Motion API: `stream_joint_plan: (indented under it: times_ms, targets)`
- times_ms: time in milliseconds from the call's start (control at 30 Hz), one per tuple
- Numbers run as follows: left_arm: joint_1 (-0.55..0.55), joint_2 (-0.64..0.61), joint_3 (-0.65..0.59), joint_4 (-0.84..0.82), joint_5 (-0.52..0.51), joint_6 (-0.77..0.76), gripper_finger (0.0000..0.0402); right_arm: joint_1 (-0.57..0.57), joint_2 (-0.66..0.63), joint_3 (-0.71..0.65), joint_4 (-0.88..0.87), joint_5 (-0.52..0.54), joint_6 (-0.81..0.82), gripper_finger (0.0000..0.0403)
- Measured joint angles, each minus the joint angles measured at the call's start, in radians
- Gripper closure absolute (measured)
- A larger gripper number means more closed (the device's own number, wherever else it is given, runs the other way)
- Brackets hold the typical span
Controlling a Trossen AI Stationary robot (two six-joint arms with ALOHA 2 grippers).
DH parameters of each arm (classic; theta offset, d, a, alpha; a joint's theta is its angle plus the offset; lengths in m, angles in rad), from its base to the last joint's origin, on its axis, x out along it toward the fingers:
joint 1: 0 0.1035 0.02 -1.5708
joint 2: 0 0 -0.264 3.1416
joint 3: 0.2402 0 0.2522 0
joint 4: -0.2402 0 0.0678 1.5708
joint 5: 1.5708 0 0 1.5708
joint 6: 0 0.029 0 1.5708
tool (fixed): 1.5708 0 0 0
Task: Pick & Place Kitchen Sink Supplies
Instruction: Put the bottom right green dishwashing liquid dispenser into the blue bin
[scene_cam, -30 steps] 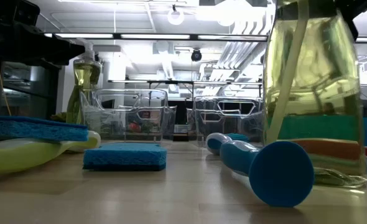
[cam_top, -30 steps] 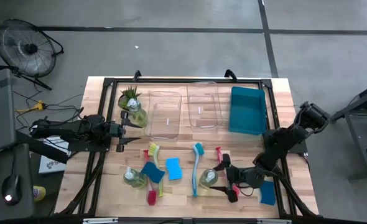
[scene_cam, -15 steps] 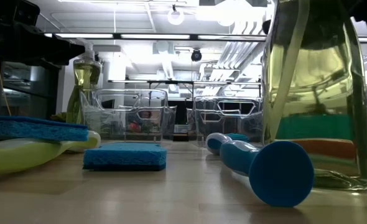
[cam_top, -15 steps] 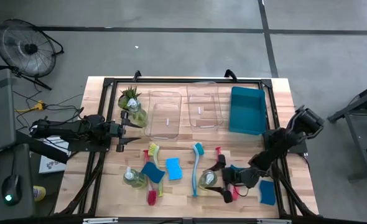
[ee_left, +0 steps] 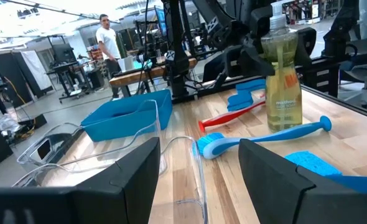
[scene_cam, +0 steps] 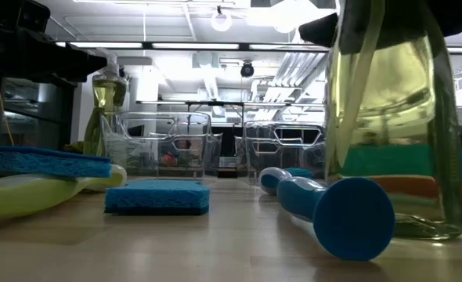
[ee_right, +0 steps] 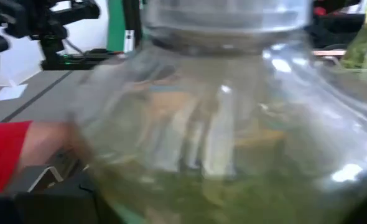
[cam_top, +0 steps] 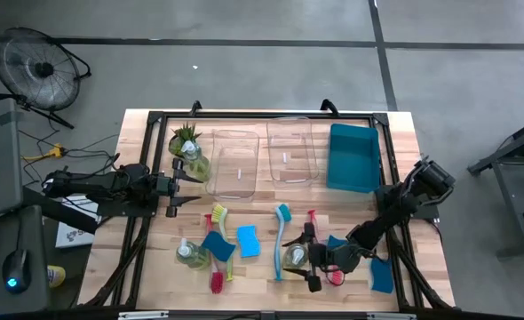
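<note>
On the bench [cam_top: 395, 133] near its front edge, the right gripper [cam_top: 310, 259] stands open around a soap bottle [cam_top: 296, 256], not yet gripping; the left gripper [cam_top: 184, 188] waits half-open. Sponges, brushes and bottles all remain outside the bins

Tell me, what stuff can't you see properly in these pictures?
- Right wrist view: the soap bottle fills the picture, blurred, hiding the right gripper's fingers.
- High view: whether the right gripper touches that bottle is too small to tell.
- Low view: the same bottle's top is cut off.
</note>
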Motion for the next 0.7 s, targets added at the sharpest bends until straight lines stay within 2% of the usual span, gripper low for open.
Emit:
stream_joint_plan:
  times_ms: [200,533,700]
  targets:
    - [0.0,0.0,0.0,0.0,0.0,0.0,0.0188,-0.019,0.003,0.002,-0.003,0.047,0.023,0.0118]
    - [0.0,0.0,0.0,0.0,0.0,0.0,0.0188,-0.027,0.003,0.002,-0.005,0.099,0.028,0.0226]
    - [0.0,0.0,0.0,0.0,0.0,0.0,0.0188,-0.027,0.003,0.002,-0.006,0.107,0.049,0.0233]
